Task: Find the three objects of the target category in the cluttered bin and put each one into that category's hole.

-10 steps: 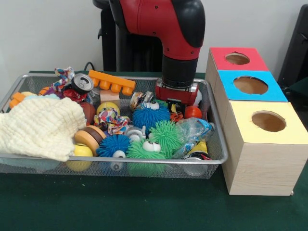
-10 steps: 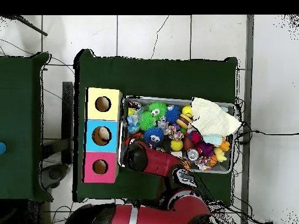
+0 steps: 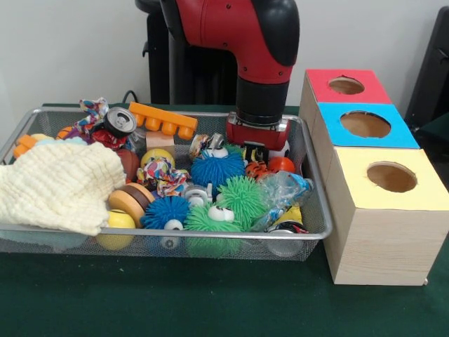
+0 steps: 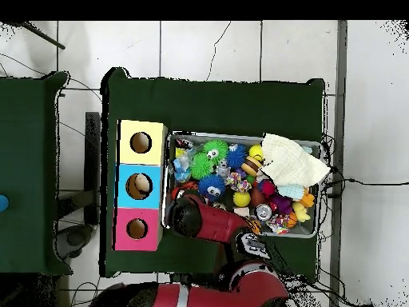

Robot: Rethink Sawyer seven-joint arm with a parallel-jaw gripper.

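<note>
On the green table (image 3: 84,309), largest item first: the wire mesh bin (image 3: 312,175) occupies the centre, with the row of three wooden boxes at its 3 o'clock in the front view. Box tops run yellow (image 3: 389,179) nearest the camera, then blue (image 3: 365,125), then red (image 3: 346,86), each with one round hole. The red and black arm (image 3: 242,35) descends at 12 o'clock into the bin's far right corner. Its gripper (image 3: 258,144) is sunk among the toys there; fingers are hidden, so I cannot tell whether they are apart or together. A cream cloth (image 3: 59,186) covers the bin's 9 o'clock end. An orange building block (image 3: 163,119) lies at the far rim, at 11 o'clock. Spiky balls cluster centrally: a blue one (image 3: 217,168) just beside the gripper, a green one (image 3: 242,198) and another blue (image 3: 167,210) toward 6 o'clock. A small orange ball (image 3: 282,163) sits at the gripper's 4 o'clock, nearly touching. Which category is the target cannot be determined.
</note>
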